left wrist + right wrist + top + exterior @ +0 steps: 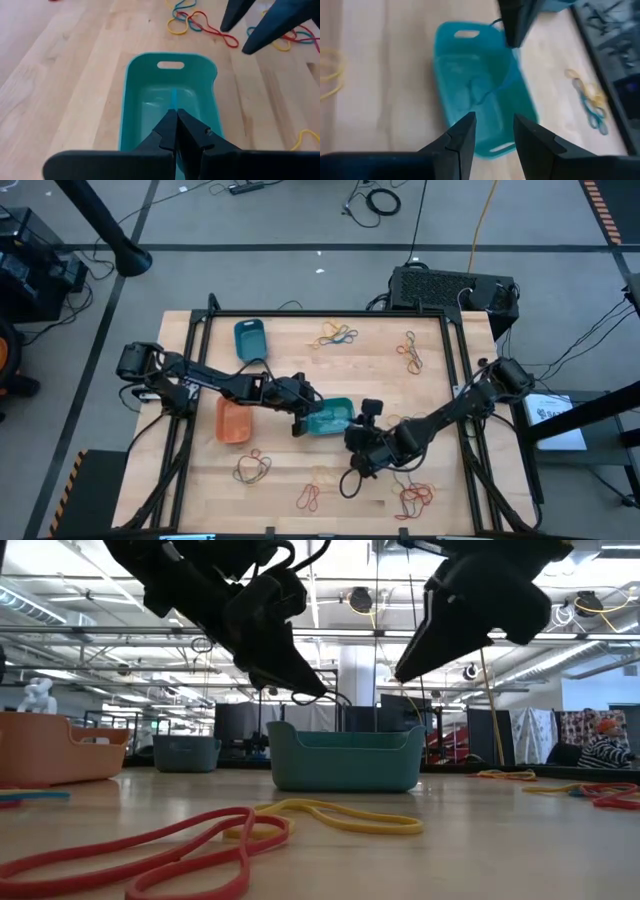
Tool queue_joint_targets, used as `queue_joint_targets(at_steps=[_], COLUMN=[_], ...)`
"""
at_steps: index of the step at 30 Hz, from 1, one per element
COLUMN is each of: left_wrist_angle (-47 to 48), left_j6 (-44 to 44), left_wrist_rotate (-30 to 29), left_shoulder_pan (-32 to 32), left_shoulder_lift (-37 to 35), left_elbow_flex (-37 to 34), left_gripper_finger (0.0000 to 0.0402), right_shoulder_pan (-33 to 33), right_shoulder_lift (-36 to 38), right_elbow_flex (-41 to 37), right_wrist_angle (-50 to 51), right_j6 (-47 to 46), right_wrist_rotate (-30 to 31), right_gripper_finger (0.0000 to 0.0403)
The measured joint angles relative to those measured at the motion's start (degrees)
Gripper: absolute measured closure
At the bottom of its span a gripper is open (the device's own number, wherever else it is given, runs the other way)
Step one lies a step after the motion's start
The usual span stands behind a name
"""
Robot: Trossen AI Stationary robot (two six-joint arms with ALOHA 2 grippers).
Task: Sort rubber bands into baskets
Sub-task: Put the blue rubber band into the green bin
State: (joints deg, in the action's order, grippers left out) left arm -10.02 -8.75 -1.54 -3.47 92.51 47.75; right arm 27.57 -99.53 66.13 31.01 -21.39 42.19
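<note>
The teal-green basket [335,418] stands on the table's middle. My left gripper [308,418] hangs over its left end, shut on a thin blue-green rubber band [507,80] that drops into the basket. My right gripper [358,423] hovers open over the basket's right end with nothing between its fingers [465,135]; its tips also show in the left wrist view [240,15]. The orange basket [233,422] stands to the left and the blue basket [250,338] at the far left. Loose rubber bands [337,335] lie in small heaps on the wood. My left gripper pinches the blue-green band's upper end [174,104] between its two fingertips. The fingers slant down from the table's left side. The band hangs slack below them, and its lower part [476,96] lies inside the teal-green basket.
More heaps of bands lie at the far right [412,352], near left [252,468], near middle [308,497] and near right [415,498]. A red band [180,845] and a yellow band [340,818] lie close to the near edge. A black box [450,288] stands beyond the far edge.
</note>
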Motion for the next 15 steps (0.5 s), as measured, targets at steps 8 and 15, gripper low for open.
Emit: queue_joint_targets(at_steps=[8, 15], left_wrist_angle=[1.75, 1.57], left_j6=[1.98, 5.0], left_wrist_rotate=[0.09, 0.24], left_shoulder_pan=[-0.04, -0.03], left_shoulder_lift=[-0.02, -0.08], left_elbow_flex=[-0.02, -0.02], left_gripper_finger=[0.035, 0.0292], right_shoulder_pan=[-3.75, -6.79], right_shoulder_lift=[0.0, 0.0], right_elbow_flex=[0.0, 0.0], right_wrist_angle=[0.05, 0.2], right_j6=[3.62, 4.69], right_wrist_rotate=[-2.05, -7.9], right_gripper_finger=[0.0277, 0.0277])
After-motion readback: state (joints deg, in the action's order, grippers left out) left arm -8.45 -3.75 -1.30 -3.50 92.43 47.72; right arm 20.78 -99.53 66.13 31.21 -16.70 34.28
